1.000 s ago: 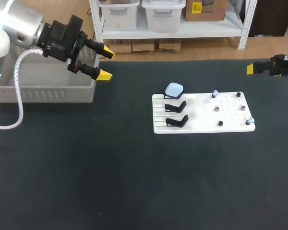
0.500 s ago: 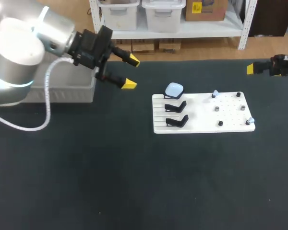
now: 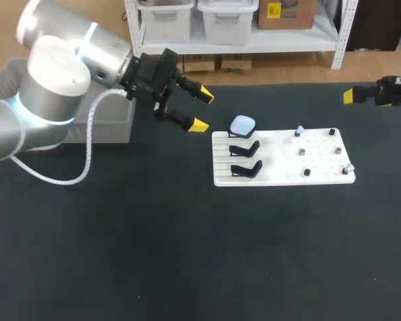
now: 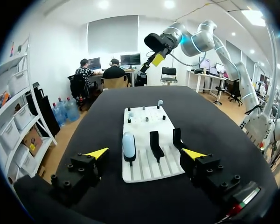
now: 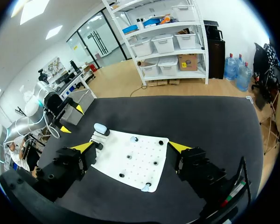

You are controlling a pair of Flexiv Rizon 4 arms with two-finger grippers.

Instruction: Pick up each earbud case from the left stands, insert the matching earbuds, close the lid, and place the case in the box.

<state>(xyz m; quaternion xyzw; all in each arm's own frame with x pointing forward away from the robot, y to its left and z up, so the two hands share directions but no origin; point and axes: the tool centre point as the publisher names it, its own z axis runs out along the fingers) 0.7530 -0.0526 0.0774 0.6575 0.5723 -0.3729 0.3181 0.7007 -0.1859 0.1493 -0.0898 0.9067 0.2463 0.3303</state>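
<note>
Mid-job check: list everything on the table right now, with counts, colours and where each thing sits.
table: one, black, under everything.
board: one, white, right of the table's middle.
stands: three, black, in a row at the board's left end; the two nearer ones are empty.
earbud case: one, pale blue, on the farthest stand.
pegs: six, dark, on the board's right part.
earbuds: two, pale, on the far-left and near-right pegs.
box: one, grey, far left, partly behind the left arm.
left arm: one, silver and black, jaws open just left of the case.
right arm: one, at the far right edge, jaws open.
</note>
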